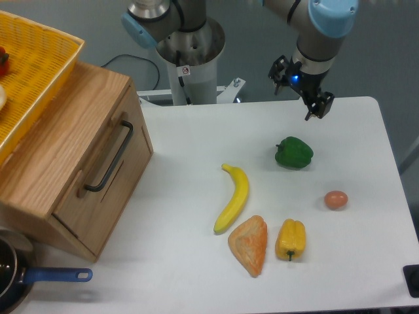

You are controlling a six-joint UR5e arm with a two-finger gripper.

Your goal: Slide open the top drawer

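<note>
The gripper [315, 106] hangs above the table's [183, 275] far edge, holding nothing; its fingers are wide open. The top drawer [105, 171] sits shut at the left, well apart. One banana [234, 197], two peppers, one egg [336, 199], one pastry [249, 244]. No readable writing.

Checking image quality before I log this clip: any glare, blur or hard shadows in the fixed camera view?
Fixed camera view: even, soft lighting; only faint shadows under the banana and green pepper. No strong glare on the white table. The top drawer and its handle are sharp; the gripper is small and dark, jaws wide open.
</note>
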